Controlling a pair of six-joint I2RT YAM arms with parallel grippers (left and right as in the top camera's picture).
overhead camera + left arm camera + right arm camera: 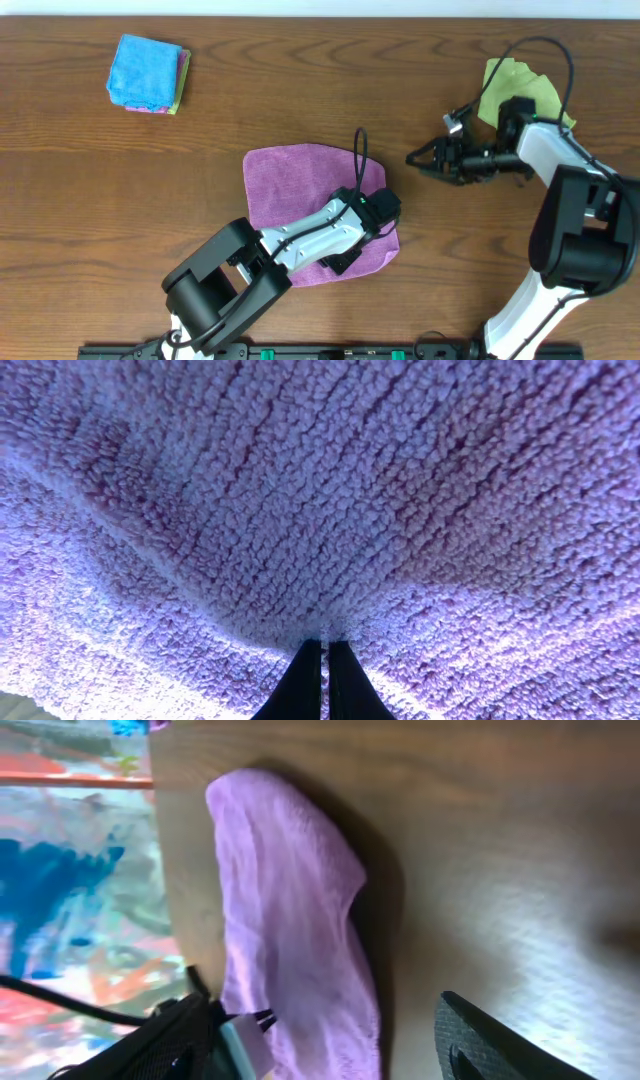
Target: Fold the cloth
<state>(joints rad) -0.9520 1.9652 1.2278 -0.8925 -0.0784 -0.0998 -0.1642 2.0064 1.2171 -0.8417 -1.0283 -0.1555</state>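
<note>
Item: the cloth [290, 185], violet microfibre; it lies spread at the middle of the tabletop [120, 200], toward the front edge, with its outline uneven; we cannot make out a tag.

Left gripper [378, 212]: set over the cloth's front part, near the middle of its front edge; fingertips [312, 660] pressed together, with the pile puckering down to their meeting point, so we read this as a pinch on the cloth.

Right gripper [415, 160]: over bare wood toward the right edge of the tabletop, pointing at the cloth, well apart from it; jaws spread and carrying nothing.

Also present: a lime-green cloth [510, 85] behind the right arm near the far right corner; a blue folded cloth [145, 72] near the far left corner.

Governing relation: the pinched margin is the cloth's front side, and the free fabric runs from it toward the far edge of the tabletop; we judge the fold carries that margin backward across the body of the cloth; the left arm is on the cloth and the right is the farther of the two.

Views compared: the overhead gives both arms and the cloth's full outline, but the arm covers the pinch; the left wrist view shows the closed fingertips and fabric filling most of the frame, and a bit of table in the lower left corner; the right wrist view shows the cloth end-on along the front edge, humped rather than flat, and one of its own fingers [500, 1040] far to the side over bare wood.
</note>
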